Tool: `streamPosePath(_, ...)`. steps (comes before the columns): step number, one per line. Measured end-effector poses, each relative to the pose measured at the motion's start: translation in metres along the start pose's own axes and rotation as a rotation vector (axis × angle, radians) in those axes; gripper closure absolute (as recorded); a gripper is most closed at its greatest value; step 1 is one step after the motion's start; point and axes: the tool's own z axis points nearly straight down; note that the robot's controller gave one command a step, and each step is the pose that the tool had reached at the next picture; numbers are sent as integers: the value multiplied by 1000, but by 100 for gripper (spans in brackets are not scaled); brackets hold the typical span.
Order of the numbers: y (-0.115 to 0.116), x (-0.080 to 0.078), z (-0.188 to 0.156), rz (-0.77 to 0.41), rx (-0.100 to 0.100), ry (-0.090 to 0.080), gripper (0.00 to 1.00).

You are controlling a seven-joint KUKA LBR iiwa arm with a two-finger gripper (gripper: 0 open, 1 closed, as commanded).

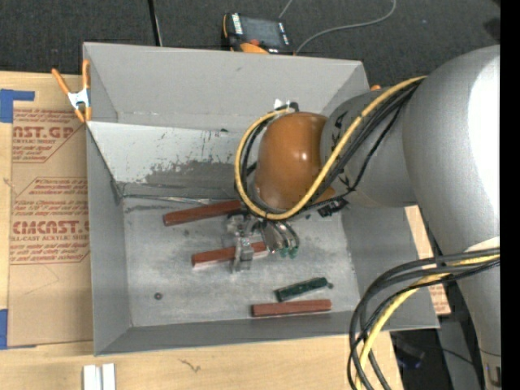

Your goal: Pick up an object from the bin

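End effector (244, 249) sits directly over the middle red-brown stick (213, 257).

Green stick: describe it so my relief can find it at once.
In the grey bin, look along the front wall. Just behind the red-brown stick lying there is the dark green stick, shorter and tilted. The other sticks are all red-brown.

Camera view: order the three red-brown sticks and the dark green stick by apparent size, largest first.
1. Upper red-brown stick, middle red-brown stick and lower red-brown stick: alike; the arm and gripper cover parts of two, so unranked.
2. Dark green stick: clearly smallest.
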Motion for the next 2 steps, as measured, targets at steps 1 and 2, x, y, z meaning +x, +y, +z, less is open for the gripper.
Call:
streamPosePath(1,40,-17,-128,-37,0,-11,100)
streamPosePath(2,11,0,-207,-278,2,-7,100)
